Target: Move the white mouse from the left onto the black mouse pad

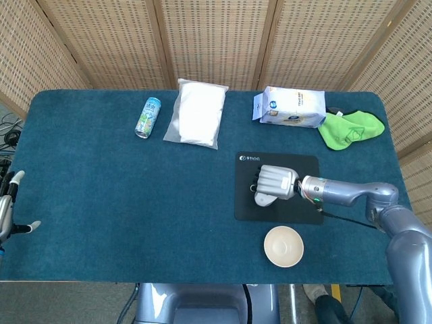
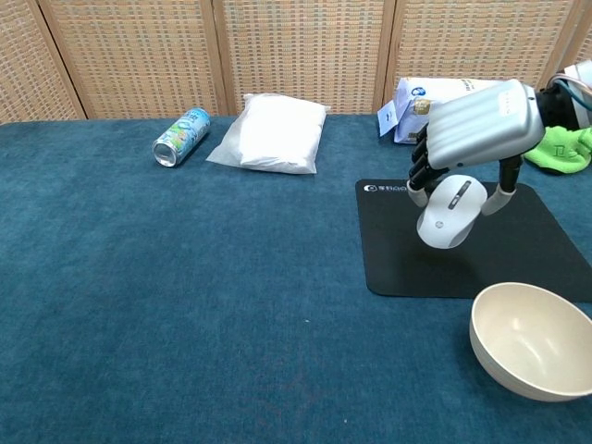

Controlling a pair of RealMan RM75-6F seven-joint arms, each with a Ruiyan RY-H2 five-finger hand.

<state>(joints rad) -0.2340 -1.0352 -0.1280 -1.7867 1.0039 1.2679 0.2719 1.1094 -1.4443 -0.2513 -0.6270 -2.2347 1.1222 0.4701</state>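
Plainly I was at the carrying step, close to its end: my right hand [image 2: 481,129] held the white mouse [image 2: 449,211] from above, its fingers [image 2: 418,171] curled down along the mouse's sides, and the mouse hung tilted, rear end down, over the black mouse pad [image 2: 518,254]. From the chest view I judged it was just off the pad and not yet resting on it, though I could not be sure of the gap; the head view put it over the pad's left half. What I judged the next move called for was a short, level descent until the mouse's base sat flat on the pad, then spreading the fingers and lifting straight up so as not to drag it toward the beige bowl [image 2: 529,340] near the pad's front edge. My left hand [image 1: 8,206] showed only at the tabletop's [image 2: 166,296] far left edge, fingers apart and holding nothing. As for writing, the pad bore a small white logo at its corner, too small to read; the green can [image 2: 181,136] and the blue-and-white pack [image 2: 435,97] carried print I could not make out.
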